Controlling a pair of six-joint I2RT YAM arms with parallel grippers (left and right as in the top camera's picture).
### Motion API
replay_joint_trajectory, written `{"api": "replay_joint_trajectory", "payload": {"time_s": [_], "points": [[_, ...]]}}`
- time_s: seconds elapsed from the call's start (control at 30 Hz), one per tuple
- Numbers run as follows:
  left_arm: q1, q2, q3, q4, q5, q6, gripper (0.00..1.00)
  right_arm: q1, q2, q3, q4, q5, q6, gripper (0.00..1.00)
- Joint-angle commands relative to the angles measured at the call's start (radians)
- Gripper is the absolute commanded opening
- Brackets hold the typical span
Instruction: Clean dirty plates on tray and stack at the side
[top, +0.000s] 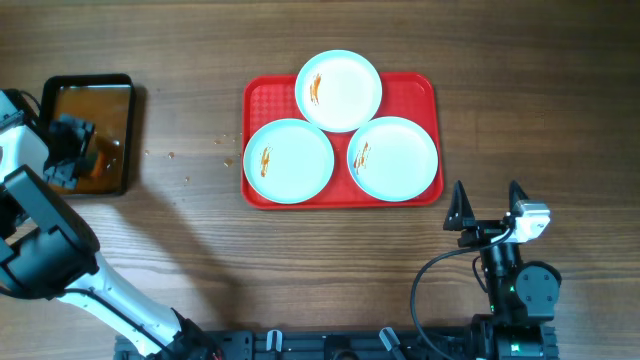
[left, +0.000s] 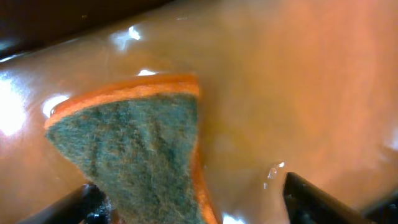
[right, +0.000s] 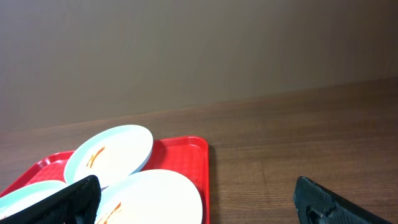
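Note:
Three white plates with orange-brown smears lie on a red tray (top: 425, 90): one at the back (top: 339, 91), one front left (top: 289, 160), one front right (top: 394, 158). My left gripper (top: 70, 150) reaches into a black bin (top: 125, 90) of brown liquid at the far left. In the left wrist view its open fingers (left: 193, 202) straddle an orange sponge (left: 137, 146) with a green scrub face, lying in the liquid. My right gripper (top: 487, 205) is open and empty, raised near the table's front right, right of the tray (right: 186, 149).
A few crumbs (top: 185, 155) lie on the wooden table between the bin and the tray. The right arm's base (top: 515, 290) stands at the front edge.

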Motion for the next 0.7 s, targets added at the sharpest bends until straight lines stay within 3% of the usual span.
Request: {"api": "replay_joint_trajectory", "payload": {"time_s": [0.0, 0.03, 0.23, 0.5, 0.67], "points": [[0.005, 0.047, -0.031, 0.002, -0.021, 0.003, 0.26, -0.004, -0.005, -0.001, 0.003, 0.010, -0.013, 1.00], [0.005, 0.047, -0.031, 0.003, -0.021, 0.003, 0.04, -0.004, -0.005, -0.001, 0.003, 0.010, -0.013, 1.00], [0.005, 0.020, -0.031, -0.003, -0.002, 0.003, 0.04, -0.004, -0.005, -0.001, 0.003, 0.010, -0.013, 1.00], [0.005, -0.158, -0.031, 0.104, 0.359, 0.003, 0.04, -0.004, -0.005, -0.001, 0.003, 0.010, -0.013, 1.00], [0.005, -0.217, -0.031, 0.160, 0.444, 0.003, 0.04, -0.004, -0.005, -0.001, 0.003, 0.010, -0.013, 1.00]]}}
